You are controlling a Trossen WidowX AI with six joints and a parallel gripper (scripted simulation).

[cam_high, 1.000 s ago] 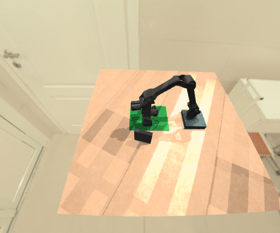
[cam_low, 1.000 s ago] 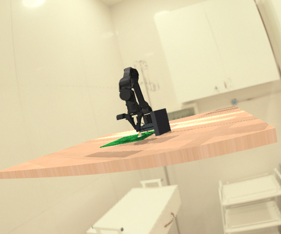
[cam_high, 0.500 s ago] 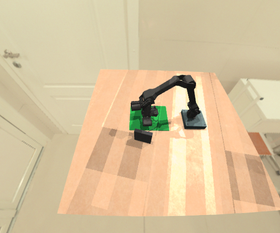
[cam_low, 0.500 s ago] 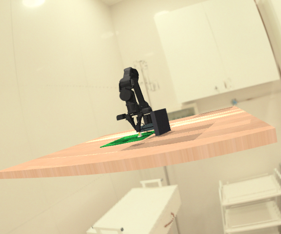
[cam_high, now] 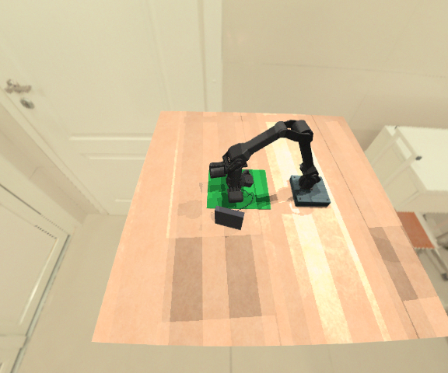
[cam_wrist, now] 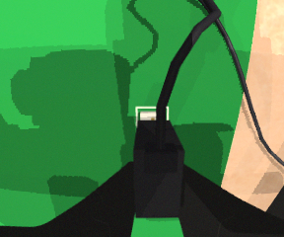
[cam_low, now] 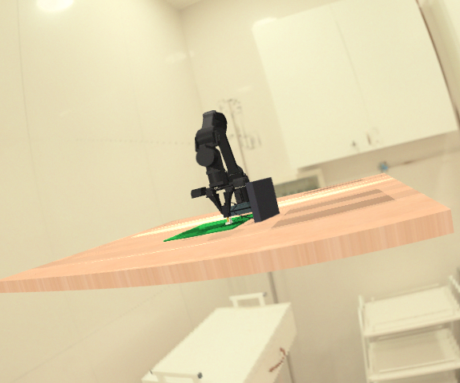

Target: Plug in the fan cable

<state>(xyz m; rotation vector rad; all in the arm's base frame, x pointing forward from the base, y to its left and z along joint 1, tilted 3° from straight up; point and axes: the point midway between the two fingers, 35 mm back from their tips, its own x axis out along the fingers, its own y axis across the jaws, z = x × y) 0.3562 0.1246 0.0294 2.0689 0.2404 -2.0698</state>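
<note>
Jaws: pinched on the dark plug [cam_wrist: 158,172], one finger on each of its sides.
Gripper [cam_wrist: 157,188]: pointing down at the board; in the exterior view its fingertips [cam_low: 227,215] sit just above the green surface.
Plug: upright between the fingers, its far end right at the white header [cam_wrist: 153,115]; whether it is seated on the pins cannot be told.
Header: a small white frame with a tan centre, just beyond the plug at 12 o'clock in the wrist view.
Cable [cam_wrist: 181,53]: rises from the plug toward 12 o'clock, kinks near the top, then drops away toward 4 o'clock off the board.
Board [cam_high: 256,184]: green, flat on the wooden table [cam_high: 296,280], under the gripper.
Fan [cam_high: 229,217]: dark block standing at the board's 6 o'clock edge in the top view, on the table.
Arm base [cam_high: 323,199]: grey-blue plate at the board's 3 o'clock, apart from it.
</note>
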